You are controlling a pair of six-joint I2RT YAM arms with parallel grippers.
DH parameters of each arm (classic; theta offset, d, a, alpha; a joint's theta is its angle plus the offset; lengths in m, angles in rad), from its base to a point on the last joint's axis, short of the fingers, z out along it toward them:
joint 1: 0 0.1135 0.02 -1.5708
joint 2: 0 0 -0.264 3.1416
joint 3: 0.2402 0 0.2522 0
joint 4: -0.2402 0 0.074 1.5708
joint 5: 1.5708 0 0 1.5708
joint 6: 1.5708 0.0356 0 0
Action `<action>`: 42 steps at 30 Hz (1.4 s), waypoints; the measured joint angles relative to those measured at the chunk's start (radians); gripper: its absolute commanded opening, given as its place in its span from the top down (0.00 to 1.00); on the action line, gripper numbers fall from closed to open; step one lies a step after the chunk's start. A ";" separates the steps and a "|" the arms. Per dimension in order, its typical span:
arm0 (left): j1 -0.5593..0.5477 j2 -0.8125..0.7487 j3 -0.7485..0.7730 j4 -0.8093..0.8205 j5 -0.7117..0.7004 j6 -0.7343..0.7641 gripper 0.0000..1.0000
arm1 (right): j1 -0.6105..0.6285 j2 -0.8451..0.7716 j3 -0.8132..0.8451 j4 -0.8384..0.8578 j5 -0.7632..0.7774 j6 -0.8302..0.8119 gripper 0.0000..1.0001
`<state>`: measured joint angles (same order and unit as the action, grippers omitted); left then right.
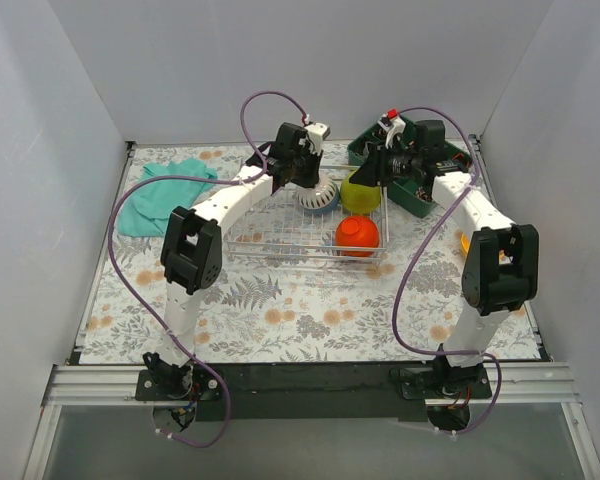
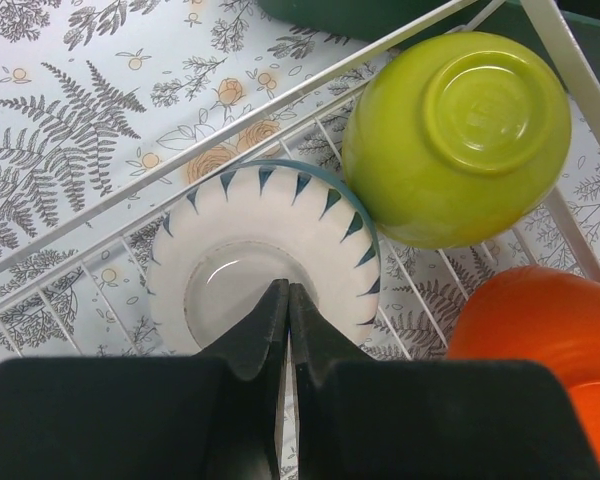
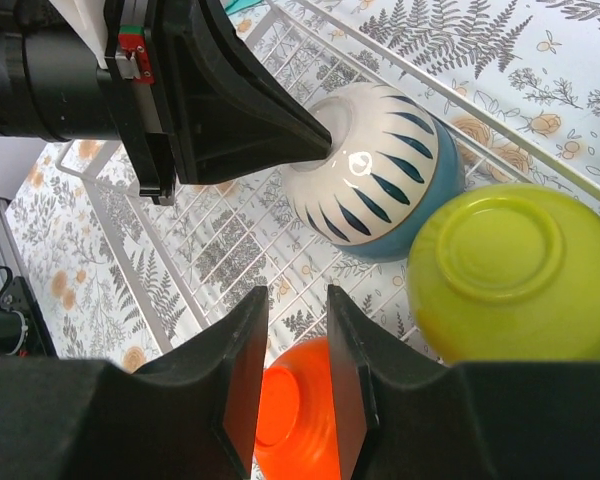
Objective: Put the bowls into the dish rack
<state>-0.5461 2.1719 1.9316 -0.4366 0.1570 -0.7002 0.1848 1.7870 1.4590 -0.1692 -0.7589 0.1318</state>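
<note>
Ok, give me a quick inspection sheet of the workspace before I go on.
Surface: fern-and-flower patterned table cover, lying flat.
Job's things: silver wire dish rack holds three bowls: glossy white bowl with blue teeth, lime-green bowl bottom up, orange bowl.
Clutter: crumpled teal cloth far left; dark green compartment tray far right.
Grippers: left gripper shut, tips at the white bowl's foot; right gripper open, empty, above the rack.
Cables: purple cables loop along both arms.
Surroundings: plain white walls; yellow-orange bowl at right, partly behind the right arm.

Glossy glazed white bowl [image 3: 365,175], smooth lime bowl [image 2: 450,140] and shiny orange bowl [image 1: 357,235] in a bright metal-wire dish rack [image 1: 270,237]; matt printed tabletop [image 1: 280,310], soft teal cloth [image 1: 165,195] at 10 o'clock.
</note>
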 measured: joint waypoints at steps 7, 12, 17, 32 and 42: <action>-0.017 0.008 0.015 -0.001 -0.052 -0.005 1.00 | -0.022 -0.038 -0.048 -0.009 0.003 -0.009 0.61; -0.016 -0.011 0.014 -0.023 -0.083 0.003 0.71 | -0.064 -0.074 -0.051 -0.081 0.056 -0.102 0.51; -0.007 -0.181 -0.081 -0.025 -0.121 0.053 0.31 | -0.134 -0.191 -0.080 -0.234 0.287 -0.315 0.48; 0.154 -0.419 -0.178 0.027 -0.232 0.130 0.18 | -0.385 -0.443 -0.421 -0.469 0.721 -0.591 0.47; 0.154 -0.231 -0.001 -0.101 -0.232 0.163 0.18 | -0.387 -0.498 -0.537 -0.557 0.816 -0.633 0.52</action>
<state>-0.3923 1.9408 1.9308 -0.5377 -0.0750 -0.5373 -0.2024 1.2892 0.9215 -0.7261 0.0570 -0.5011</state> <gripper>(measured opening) 0.816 0.500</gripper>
